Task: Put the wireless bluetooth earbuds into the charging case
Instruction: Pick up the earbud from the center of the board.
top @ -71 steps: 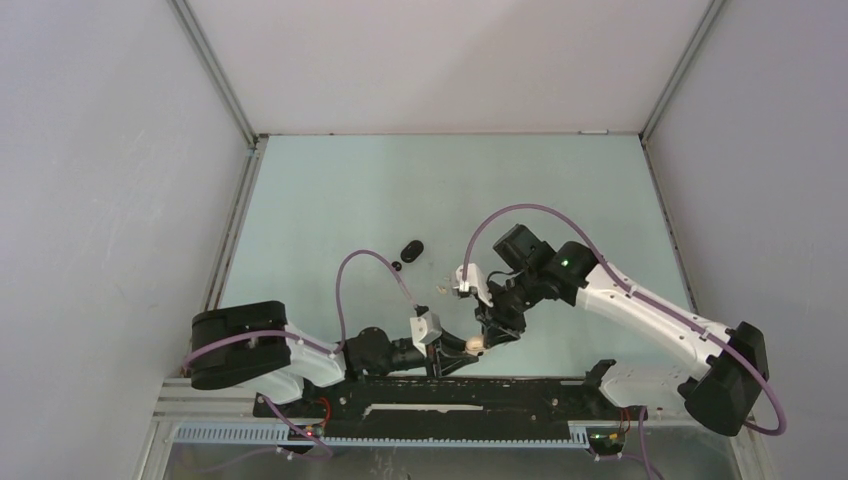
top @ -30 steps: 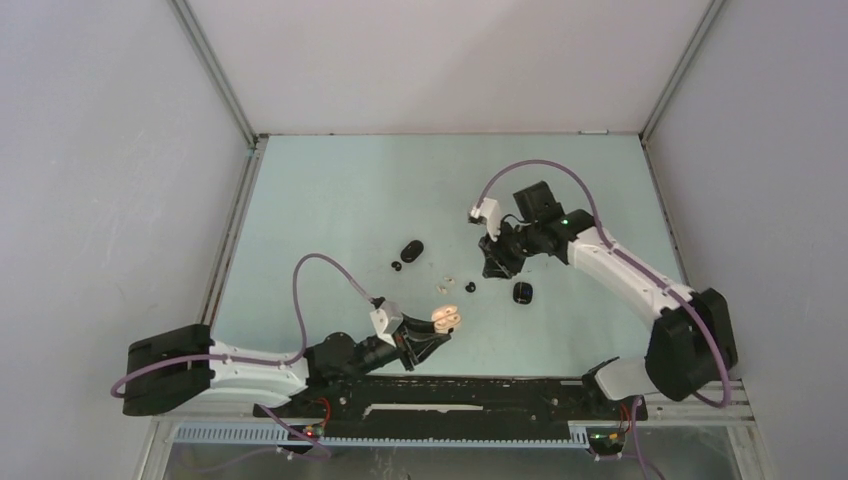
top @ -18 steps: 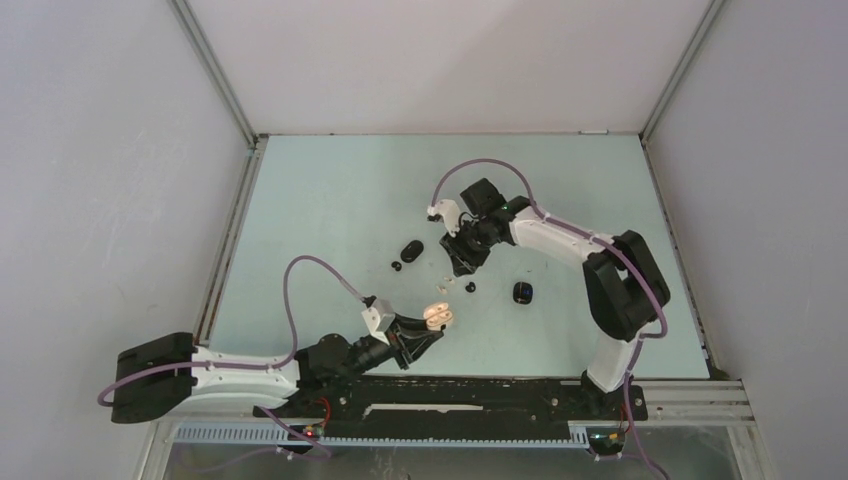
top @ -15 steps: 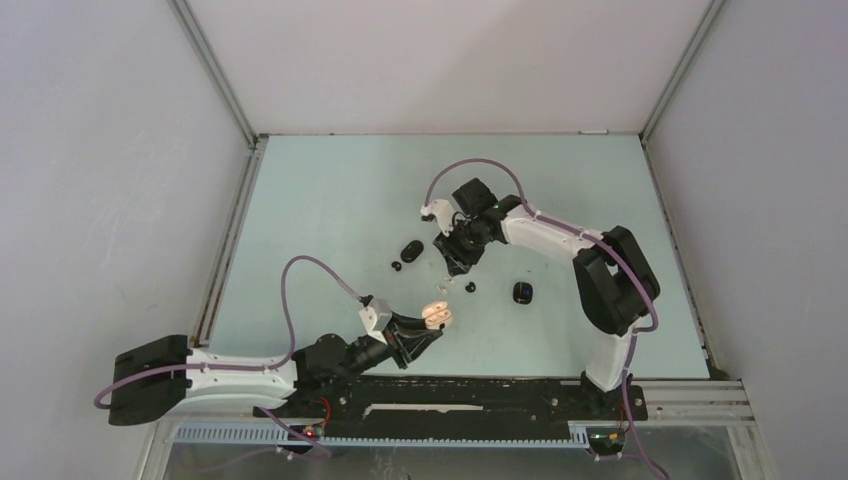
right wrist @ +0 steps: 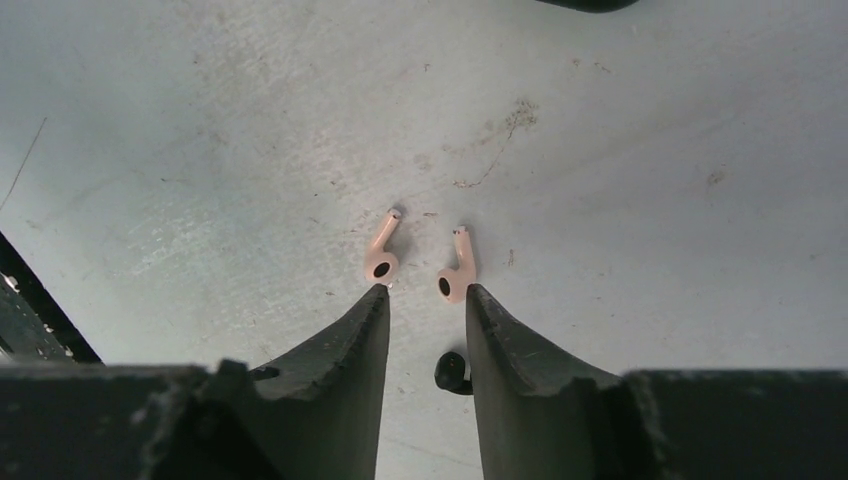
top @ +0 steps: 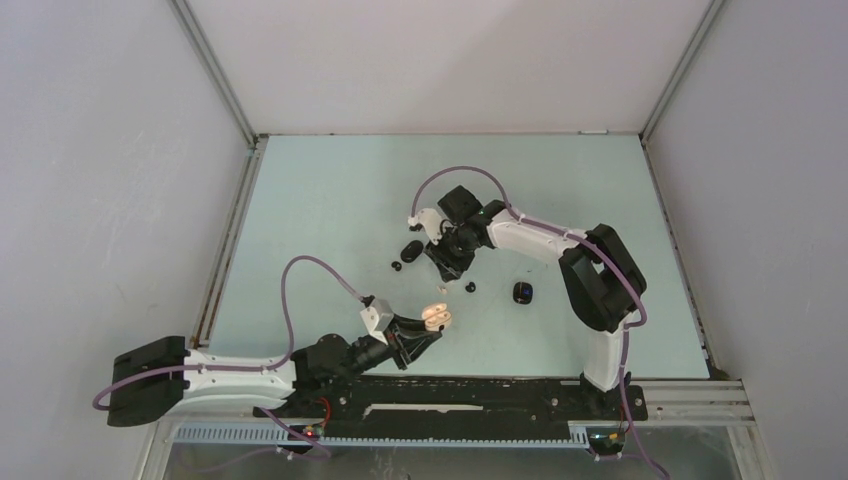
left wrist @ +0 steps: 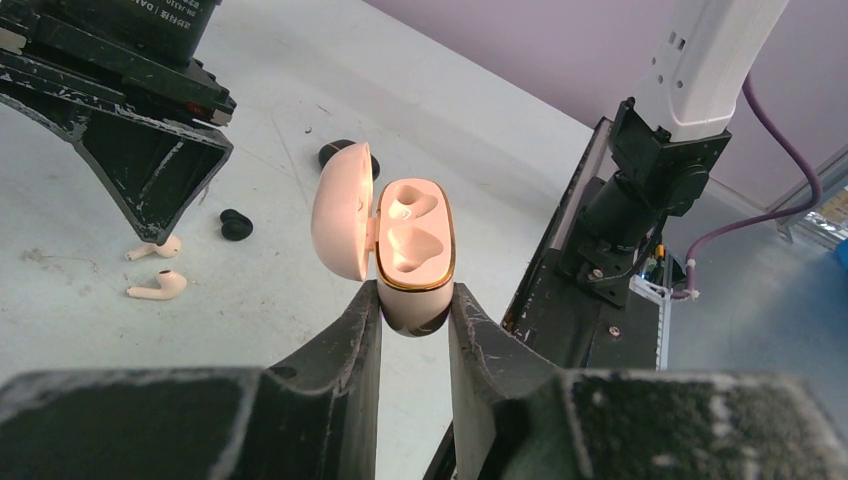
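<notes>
The left gripper (left wrist: 413, 293) clamps one open pink charging case (left wrist: 415, 236) at frame centre, while the right gripper (right wrist: 427, 295), jaws narrowly parted and empty, hangs over two pink earbuds (right wrist: 381, 264) lying mid-frame, one black earbud (right wrist: 452, 372) just below.

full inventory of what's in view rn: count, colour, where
charging case: 1, pink, gold rim, lid open, both sockets empty, gripped in left claw
pink earbuds: 2, pale pink, side by side on the table, just past the right claw tips
black earbuds: 2, black, one under the right claw, one near a black case
black cases: 2, black, oval, one beside the right claw, one apart on the table
table: 1, pale green
left claw: 1, black, shut on the charging case
right claw: 1, black, open, empty
</notes>
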Tool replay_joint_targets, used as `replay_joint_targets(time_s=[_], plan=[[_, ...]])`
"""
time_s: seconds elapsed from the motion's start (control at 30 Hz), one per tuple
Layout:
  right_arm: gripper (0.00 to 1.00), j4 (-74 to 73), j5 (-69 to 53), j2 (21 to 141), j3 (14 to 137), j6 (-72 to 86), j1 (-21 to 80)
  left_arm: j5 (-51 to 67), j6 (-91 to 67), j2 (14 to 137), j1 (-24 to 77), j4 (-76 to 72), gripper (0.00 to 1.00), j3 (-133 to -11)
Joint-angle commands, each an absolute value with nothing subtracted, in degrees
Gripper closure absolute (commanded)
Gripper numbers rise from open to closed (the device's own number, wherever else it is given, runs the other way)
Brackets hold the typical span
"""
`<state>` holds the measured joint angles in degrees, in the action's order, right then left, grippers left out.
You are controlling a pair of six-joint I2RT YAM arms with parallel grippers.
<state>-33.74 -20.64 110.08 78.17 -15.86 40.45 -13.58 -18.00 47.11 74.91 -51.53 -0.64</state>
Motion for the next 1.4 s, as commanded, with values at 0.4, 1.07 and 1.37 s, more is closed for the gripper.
replay_joint_targets(time_s=[0.4, 1.07, 1.37], plan=[[0.62, -33.4, -14.6, 111.9, 82.7, -17.9, 42.2, -13.6, -18.8, 47.5, 74.8, -51.8, 1.00, 1.6], [0.64, -36.2, -12.7, 114.4, 82.2, -16.3, 39.5, -12.9, -18.8, 48.8, 74.8, -51.5, 1.00, 1.0], [0.67, -36.9, -14.4, 114.0, 81.2, -16.4, 36.8, -12.6, -19.1, 49.7, 74.8, -51.6, 1.00, 0.7]])
